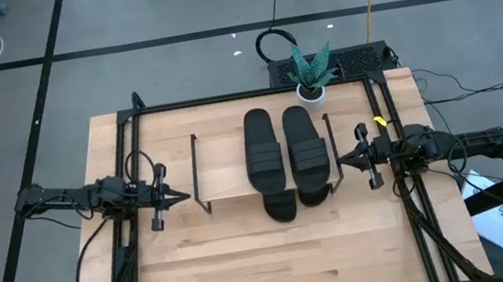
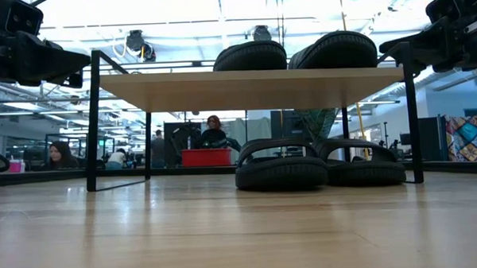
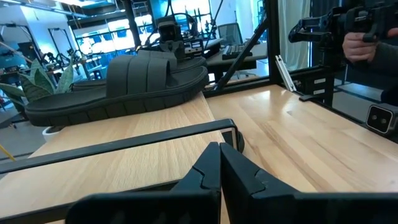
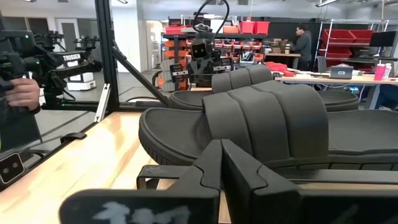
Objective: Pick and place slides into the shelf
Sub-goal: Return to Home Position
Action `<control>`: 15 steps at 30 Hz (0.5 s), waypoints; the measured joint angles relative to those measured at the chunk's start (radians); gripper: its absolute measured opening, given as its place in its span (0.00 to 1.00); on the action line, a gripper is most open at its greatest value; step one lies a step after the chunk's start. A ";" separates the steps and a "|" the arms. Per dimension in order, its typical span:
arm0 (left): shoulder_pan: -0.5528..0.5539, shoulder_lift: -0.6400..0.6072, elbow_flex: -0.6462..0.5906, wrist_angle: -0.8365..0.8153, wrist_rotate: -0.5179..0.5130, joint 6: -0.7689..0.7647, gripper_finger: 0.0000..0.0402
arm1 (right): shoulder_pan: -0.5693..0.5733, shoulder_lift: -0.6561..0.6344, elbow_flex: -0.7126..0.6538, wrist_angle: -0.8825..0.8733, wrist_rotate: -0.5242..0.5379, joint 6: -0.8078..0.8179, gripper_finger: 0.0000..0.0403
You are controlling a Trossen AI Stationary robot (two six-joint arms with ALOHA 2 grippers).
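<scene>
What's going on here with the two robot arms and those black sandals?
Nothing is being held right now. Two black slides on top lie side by side on the small shelf, and two slides underneath rest on the table below its board. The left gripper and right gripper hang shut and empty, one at each end of the shelf.

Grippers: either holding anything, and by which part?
Nothing held. Left gripper and right gripper are shut, empty, flanking the shelf; slides rest on and under it.
</scene>
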 joint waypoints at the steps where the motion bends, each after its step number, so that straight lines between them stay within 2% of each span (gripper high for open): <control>1: 0.000 0.000 0.000 0.000 0.000 0.000 0.00 | 0.000 0.000 0.000 0.000 0.000 0.000 0.00; 15: 0.002 0.000 0.000 0.002 -0.025 -0.027 0.01 | 0.000 0.000 0.000 -0.015 0.001 -0.001 0.00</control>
